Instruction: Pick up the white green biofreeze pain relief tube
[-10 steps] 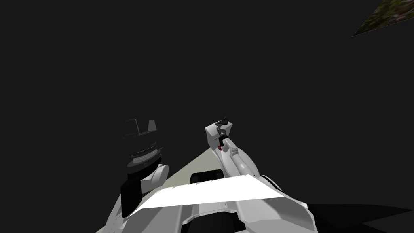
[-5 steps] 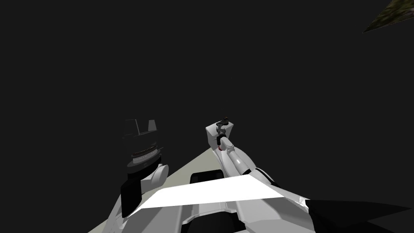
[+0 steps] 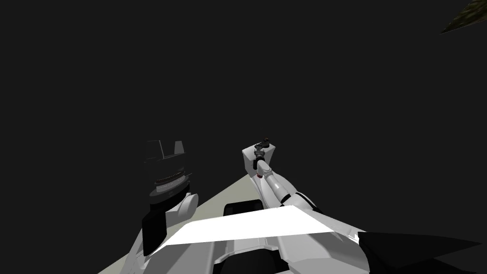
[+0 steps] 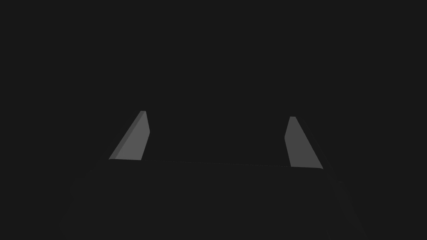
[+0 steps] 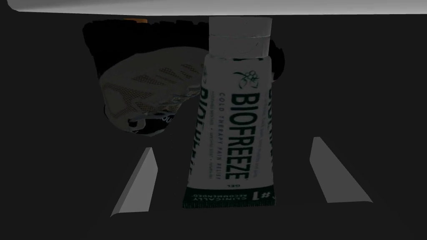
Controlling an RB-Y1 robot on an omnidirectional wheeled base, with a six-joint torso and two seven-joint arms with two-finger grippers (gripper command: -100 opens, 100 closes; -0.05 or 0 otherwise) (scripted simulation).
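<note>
Both right pincer fingers straddle tube.

Right pincer reaches forward, spread wide — left pincer likewise parted.

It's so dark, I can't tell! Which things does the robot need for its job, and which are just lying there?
For the job:
Biofreeze tube, white with green print, between the fingers
right gripper, open around the tube, not touching it

Just lying about:
grey shoe-like thing, beside the tube
left gripper, open, holding nothing
</note>
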